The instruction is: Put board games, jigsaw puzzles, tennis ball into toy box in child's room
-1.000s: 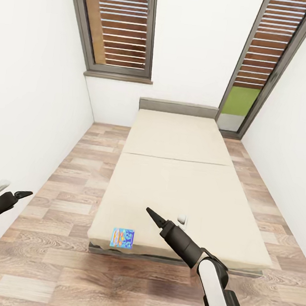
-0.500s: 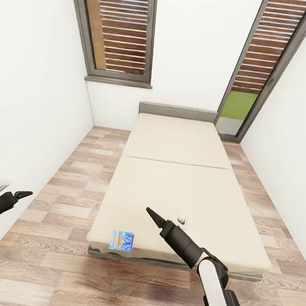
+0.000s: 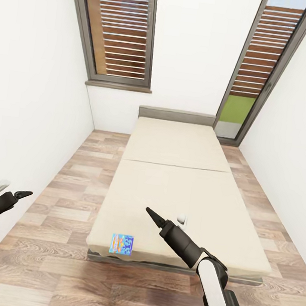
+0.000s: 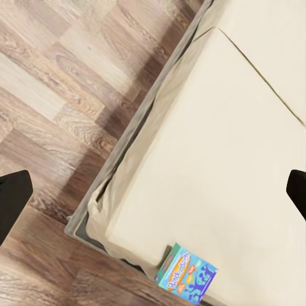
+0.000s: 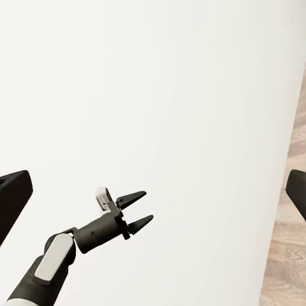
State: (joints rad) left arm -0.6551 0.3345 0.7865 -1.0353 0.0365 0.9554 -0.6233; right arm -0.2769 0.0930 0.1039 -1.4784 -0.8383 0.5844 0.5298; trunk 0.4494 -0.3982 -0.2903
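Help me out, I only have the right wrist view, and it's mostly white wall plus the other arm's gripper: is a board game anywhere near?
Observer: Yes. The head view has a blue board game lying flat on the bed, at its near edge toward the left corner.
Operator: Where is my right gripper relative to it?
Observer: The right gripper hovers over the mattress, farther in and to the right of the game, not touching it.
Operator: And the left one?
Observer: The left gripper is off to the left of the bed, near the white wall; its wrist camera looks down on the game at the mattress corner.
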